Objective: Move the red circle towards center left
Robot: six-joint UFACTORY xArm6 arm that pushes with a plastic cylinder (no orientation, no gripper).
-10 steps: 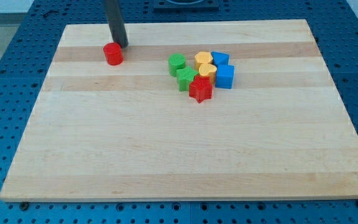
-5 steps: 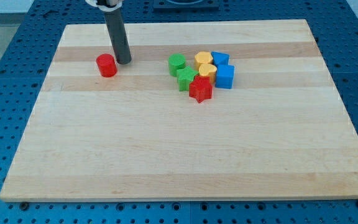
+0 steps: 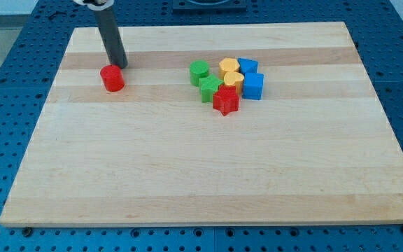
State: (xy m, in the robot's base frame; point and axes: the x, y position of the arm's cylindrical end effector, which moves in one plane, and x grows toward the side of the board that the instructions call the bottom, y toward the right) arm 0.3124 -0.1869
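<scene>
The red circle [image 3: 112, 78] is a small red cylinder on the wooden board [image 3: 208, 175], in the upper left part of the view. My tip [image 3: 119, 65] stands just above and slightly right of it, close to or touching its upper edge. The dark rod rises from there out of the view's top.
A tight cluster sits right of the board's upper centre: a green cylinder [image 3: 199, 71], a green block [image 3: 210, 89], a red star [image 3: 225, 101], two yellow blocks [image 3: 230, 66] [image 3: 234, 80] and two blue blocks [image 3: 248, 67] [image 3: 253, 86]. Blue perforated table [image 3: 5, 84] surrounds the board.
The red circle has slid towards the view's left and slightly down. My tip has followed it leftwards, moving from its right side to its upper right.
</scene>
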